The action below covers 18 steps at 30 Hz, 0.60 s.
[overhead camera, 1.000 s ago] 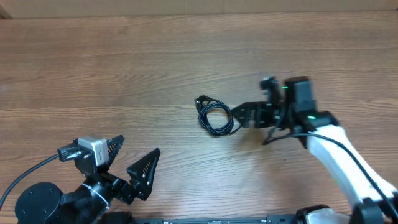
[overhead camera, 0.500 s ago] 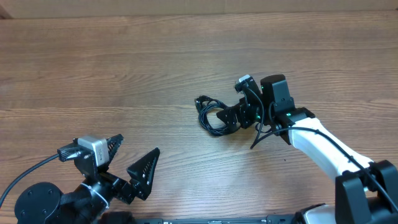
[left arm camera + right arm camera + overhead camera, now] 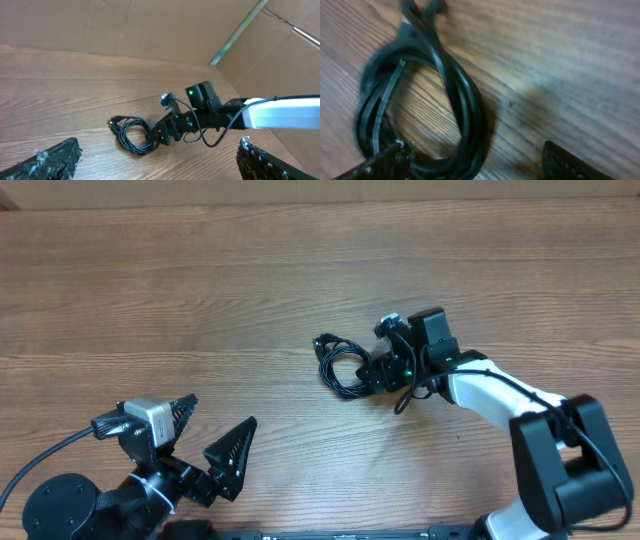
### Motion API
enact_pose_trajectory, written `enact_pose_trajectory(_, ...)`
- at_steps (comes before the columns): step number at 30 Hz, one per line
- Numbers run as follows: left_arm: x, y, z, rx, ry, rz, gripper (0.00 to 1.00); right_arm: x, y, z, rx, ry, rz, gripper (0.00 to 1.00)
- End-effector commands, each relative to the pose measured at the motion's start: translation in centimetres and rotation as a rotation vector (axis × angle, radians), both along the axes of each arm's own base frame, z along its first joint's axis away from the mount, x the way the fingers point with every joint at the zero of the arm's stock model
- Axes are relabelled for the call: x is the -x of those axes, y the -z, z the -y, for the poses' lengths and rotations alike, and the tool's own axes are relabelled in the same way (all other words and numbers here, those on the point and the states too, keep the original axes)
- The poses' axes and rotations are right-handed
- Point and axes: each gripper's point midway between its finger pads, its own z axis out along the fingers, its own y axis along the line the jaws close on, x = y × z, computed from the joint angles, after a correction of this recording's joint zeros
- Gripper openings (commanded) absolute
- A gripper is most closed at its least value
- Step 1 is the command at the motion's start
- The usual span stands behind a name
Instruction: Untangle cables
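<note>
The cables are a small coil of thin black wire lying on the wooden table, with plug ends at its upper left. My right gripper is low at the coil's right edge. In the right wrist view its jaws are open, and the coil's near strands lie between the two fingertips. The coil also shows in the left wrist view, with the right gripper touching it. My left gripper is open and empty at the front left, far from the coil.
The wooden table stretches to the left and back of the coil. A cardboard wall stands behind the table. The right arm's own thicker black cable loops beside its wrist.
My right arm has moved left across the table until its open jaws reached the coil's right side. The coil and the left arm have not moved.
</note>
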Motion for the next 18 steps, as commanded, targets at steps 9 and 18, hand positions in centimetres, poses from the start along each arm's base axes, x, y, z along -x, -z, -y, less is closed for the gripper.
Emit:
enact_pose_trajectory(9, -0.3, 0.0, -0.1, -0.013, -0.005, 0.012, 1.00, -0.3, 0.7, -0.1, -0.030, 0.078, -0.046, 0.04)
enact_pose_trajectory(18, -0.3, 0.0, -0.2, -0.016, -0.010, 0.014, 1.00, -1.4, -4.3, -3.2, -0.203, -0.013, 0.001, 0.04)
